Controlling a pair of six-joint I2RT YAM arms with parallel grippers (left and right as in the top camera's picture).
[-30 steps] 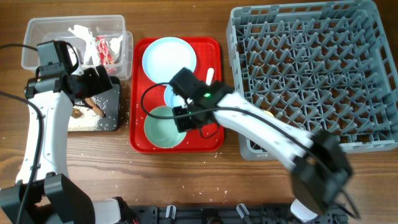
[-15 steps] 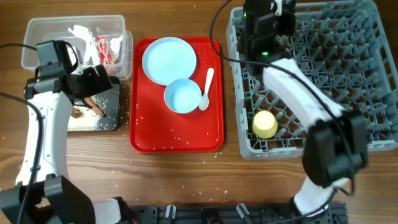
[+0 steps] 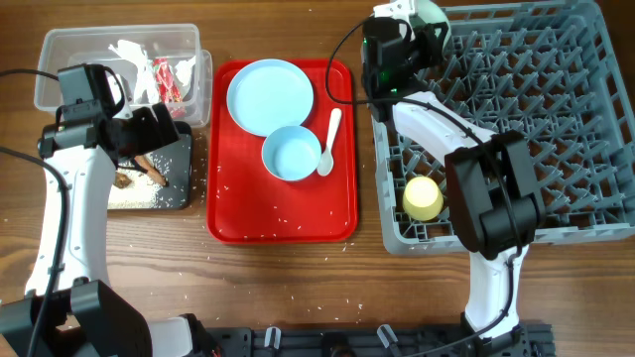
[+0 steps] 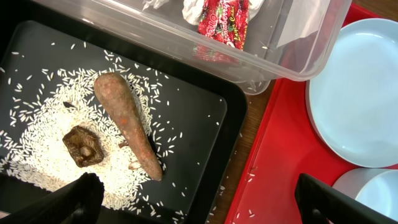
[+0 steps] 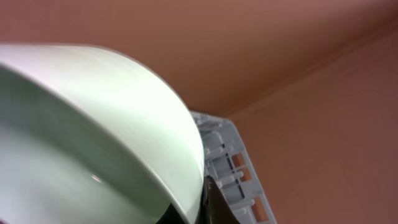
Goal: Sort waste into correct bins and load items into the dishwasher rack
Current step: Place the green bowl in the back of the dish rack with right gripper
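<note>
R fingers (image 5: 210,205) grip teal bowl (image 5: 93,137) at rack (image 3: 516,119) corner.

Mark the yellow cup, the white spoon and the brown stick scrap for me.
yellow cup (image 3: 424,198): overhead view, middle of its body.
white spoon (image 3: 331,134): overhead view, mid-handle.
brown stick scrap (image 4: 127,124): left wrist view, middle of its length.

wooden table (image 3: 298,283) | clear tub (image 3: 46,79) | black tray (image 3: 186,178) | red tray (image 3: 288,216) | grey rack (image 3: 541,119)
</note>
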